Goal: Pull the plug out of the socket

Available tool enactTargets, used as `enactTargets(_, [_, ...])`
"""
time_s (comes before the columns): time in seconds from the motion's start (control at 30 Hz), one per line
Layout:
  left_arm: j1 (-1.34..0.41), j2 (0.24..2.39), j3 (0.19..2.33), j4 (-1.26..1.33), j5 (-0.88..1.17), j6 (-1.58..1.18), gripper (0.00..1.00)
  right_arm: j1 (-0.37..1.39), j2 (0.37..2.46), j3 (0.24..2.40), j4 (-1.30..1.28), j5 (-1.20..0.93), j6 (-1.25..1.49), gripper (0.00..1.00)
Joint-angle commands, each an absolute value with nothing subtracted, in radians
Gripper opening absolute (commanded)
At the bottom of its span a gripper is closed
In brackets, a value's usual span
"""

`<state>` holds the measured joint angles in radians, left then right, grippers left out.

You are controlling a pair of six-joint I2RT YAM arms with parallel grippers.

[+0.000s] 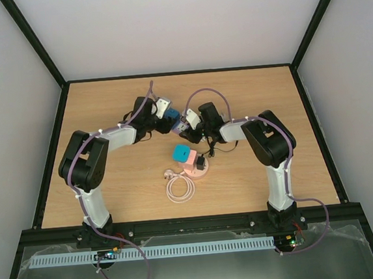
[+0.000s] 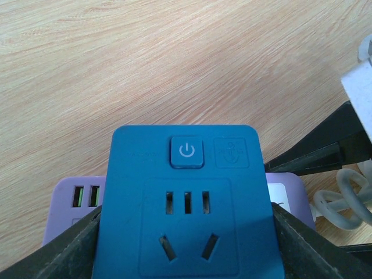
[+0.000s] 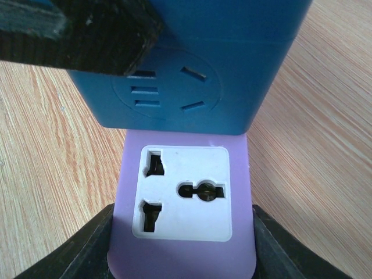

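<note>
A blue socket cube (image 2: 186, 203) with a power button is clamped between my left gripper's (image 2: 186, 244) black fingers (image 2: 58, 250). A purple adapter plug (image 3: 183, 192) with a white socket face is clamped in my right gripper (image 3: 183, 244). The blue cube (image 3: 192, 75) sits flush against the purple adapter's middle, so the two look joined. In the top view both grippers meet at the table's back middle, the left gripper (image 1: 170, 117) on the blue cube (image 1: 173, 118) and the right gripper (image 1: 189, 127) on the purple adapter (image 1: 184, 125), held above the wood.
Nearer the arms lie a teal cube (image 1: 181, 154), a pink adapter (image 1: 191, 160) with a black plug (image 1: 201, 162), and a coiled white cable (image 1: 180, 189). Black frame rails (image 1: 44, 158) border the wooden table (image 1: 105, 101). A grey cable loop (image 2: 343, 203) hangs by the right arm.
</note>
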<state>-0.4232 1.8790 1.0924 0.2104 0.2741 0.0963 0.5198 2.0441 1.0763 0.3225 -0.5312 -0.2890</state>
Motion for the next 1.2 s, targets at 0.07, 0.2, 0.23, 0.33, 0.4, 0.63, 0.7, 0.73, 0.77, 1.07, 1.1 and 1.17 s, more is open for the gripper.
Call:
enactTargets(0.07, [-0.422,1.839,1.091,0.278,0.35,0.064,0.37,0.537,2.088,1.097,0.289,-0.513,-0.27,0.02])
enactTargets(0.2, [-0.438,1.802,1.024,0.363,0.308,0.107,0.36,0.537,2.097,1.108,0.283,-0.504,-0.259,0.02])
enactTargets(0.23, [-0.44,1.792,1.015,0.383,0.299,0.113,0.36,0.536,2.098,1.11,0.281,-0.503,-0.258,0.02])
enactTargets(0.33, [-0.443,1.763,0.97,0.443,0.286,0.121,0.36,0.537,2.098,1.11,0.281,-0.502,-0.255,0.02])
enactTargets(0.4, [-0.443,1.748,0.949,0.474,0.282,0.123,0.36,0.537,2.101,1.115,0.276,-0.5,-0.255,0.02])
enactTargets(0.63, [-0.443,1.73,0.943,0.49,0.315,0.099,0.36,0.539,2.104,1.12,0.27,-0.489,-0.253,0.02])
enactTargets(0.7, [-0.441,1.734,0.963,0.464,0.325,0.07,0.36,0.538,2.105,1.12,0.269,-0.487,-0.25,0.02])
enactTargets(0.73, [-0.44,1.738,0.978,0.442,0.331,0.061,0.36,0.538,2.104,1.121,0.268,-0.485,-0.25,0.02])
enactTargets(0.77, [-0.438,1.743,0.993,0.42,0.333,0.045,0.36,0.539,2.105,1.121,0.268,-0.483,-0.249,0.02])
enactTargets(1.07, [-0.428,1.743,1.053,0.323,0.382,0.006,0.36,0.541,2.107,1.125,0.263,-0.477,-0.25,0.02])
enactTargets(1.1, [-0.428,1.743,1.061,0.317,0.382,0.006,0.36,0.541,2.106,1.126,0.262,-0.477,-0.249,0.02])
enactTargets(1.17, [-0.428,1.743,1.072,0.303,0.381,0.005,0.36,0.543,2.106,1.126,0.262,-0.474,-0.25,0.02])
